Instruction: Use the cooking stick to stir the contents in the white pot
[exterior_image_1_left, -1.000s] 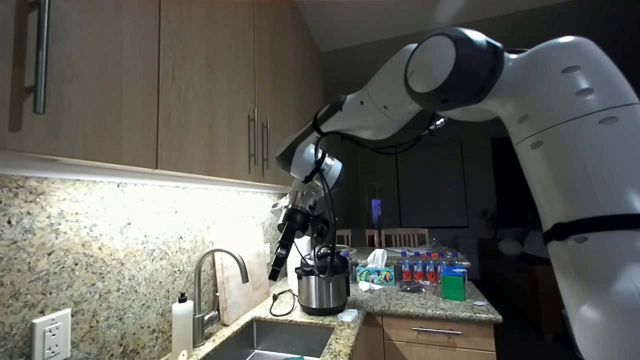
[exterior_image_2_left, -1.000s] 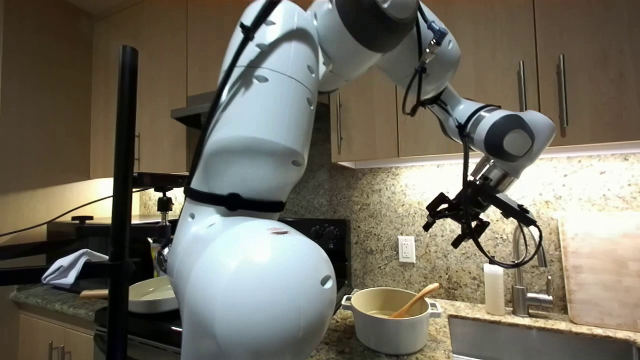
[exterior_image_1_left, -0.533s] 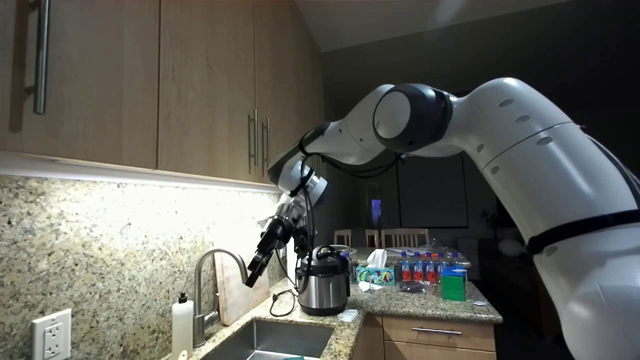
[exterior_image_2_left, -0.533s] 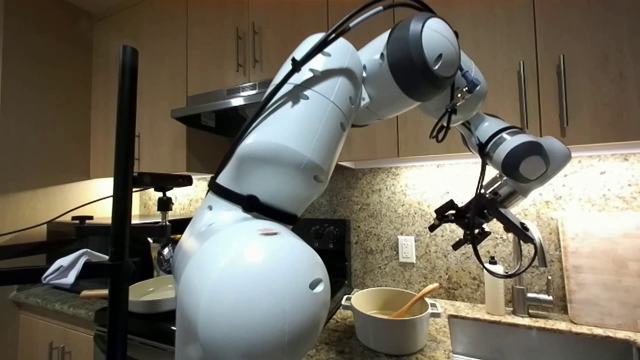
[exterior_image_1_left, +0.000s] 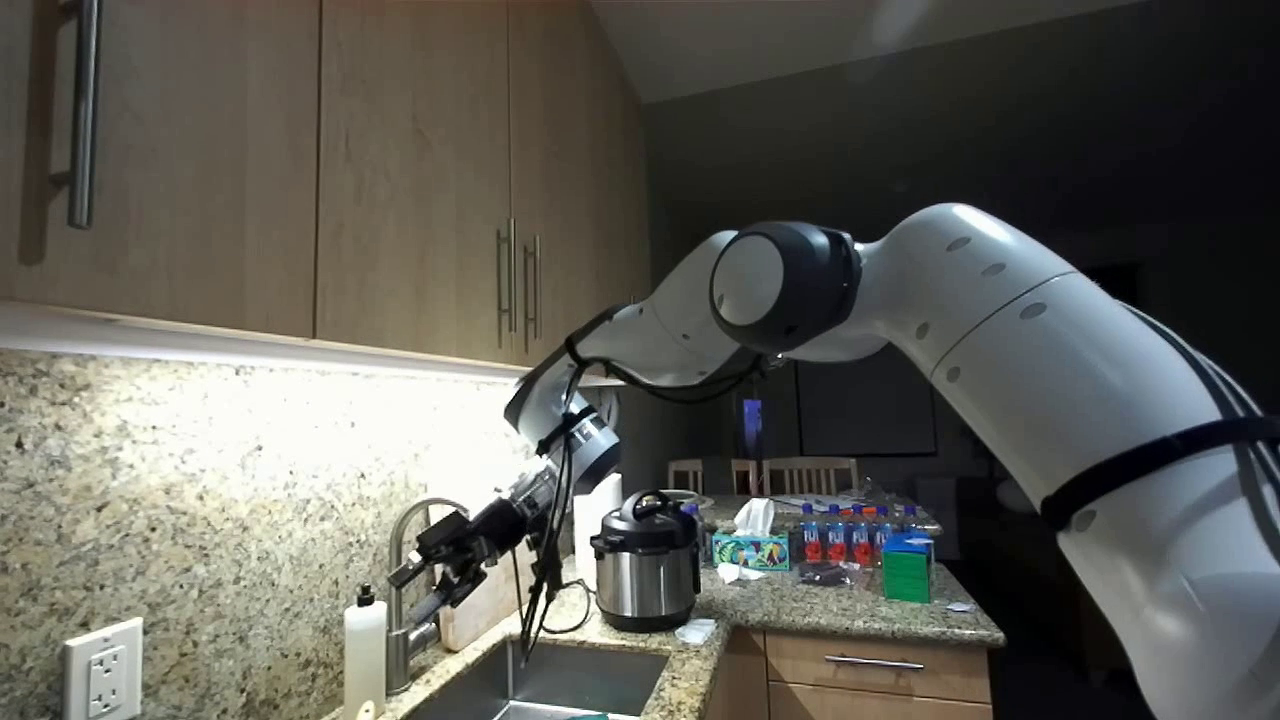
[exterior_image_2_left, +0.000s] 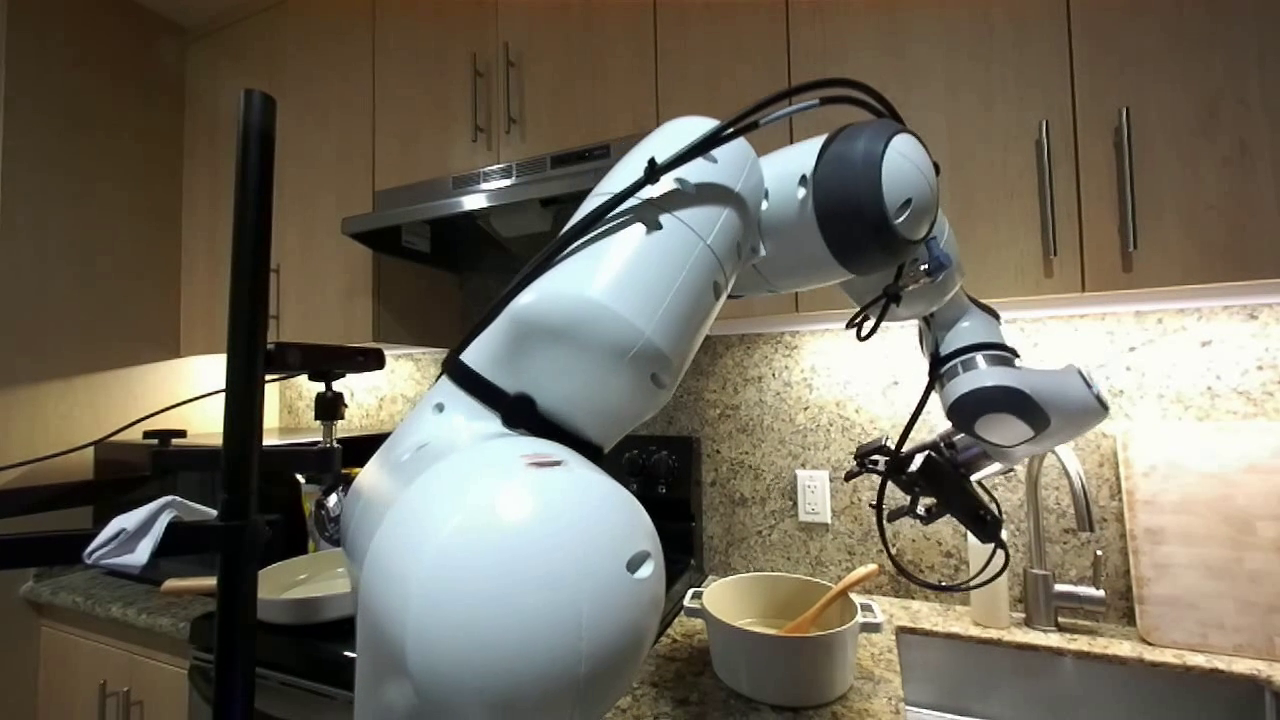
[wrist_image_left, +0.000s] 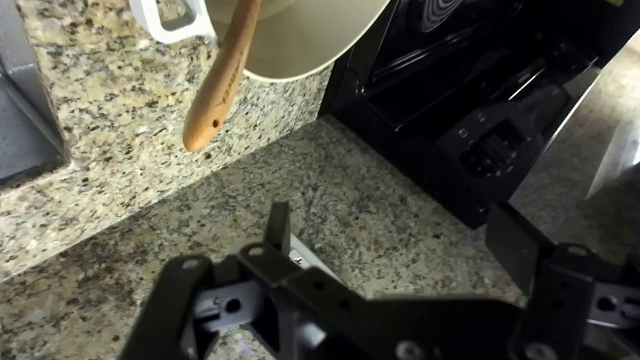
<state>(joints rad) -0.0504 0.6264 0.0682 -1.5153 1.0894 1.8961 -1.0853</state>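
The white pot (exterior_image_2_left: 785, 668) stands on the counter left of the sink in an exterior view. Its cream inside shows at the top of the wrist view (wrist_image_left: 305, 42). The wooden cooking stick (exterior_image_2_left: 832, 600) leans in the pot with its handle over the rim. The handle also shows in the wrist view (wrist_image_left: 220, 95), pointing toward the wall. My gripper (wrist_image_left: 397, 235) is open and empty, its fingers wide apart. In both exterior views the gripper (exterior_image_2_left: 880, 485) (exterior_image_1_left: 415, 592) is in the air; it is above and to the right of the pot. The pot's contents are barely visible.
A faucet (exterior_image_2_left: 1040, 540) and a soap bottle (exterior_image_1_left: 365, 650) stand behind the sink (exterior_image_1_left: 585, 675), close to the gripper. A cutting board (exterior_image_2_left: 1200, 540) leans on the wall. The black stove (wrist_image_left: 425, 75) is beside the pot. Cabinets (exterior_image_2_left: 930, 120) hang above. A pressure cooker (exterior_image_1_left: 648, 585) stands further along.
The arm has lowered and reached forward. The gripper has come down and tilted so its fingers point more toward the pot's side. The pot and stick have not moved.
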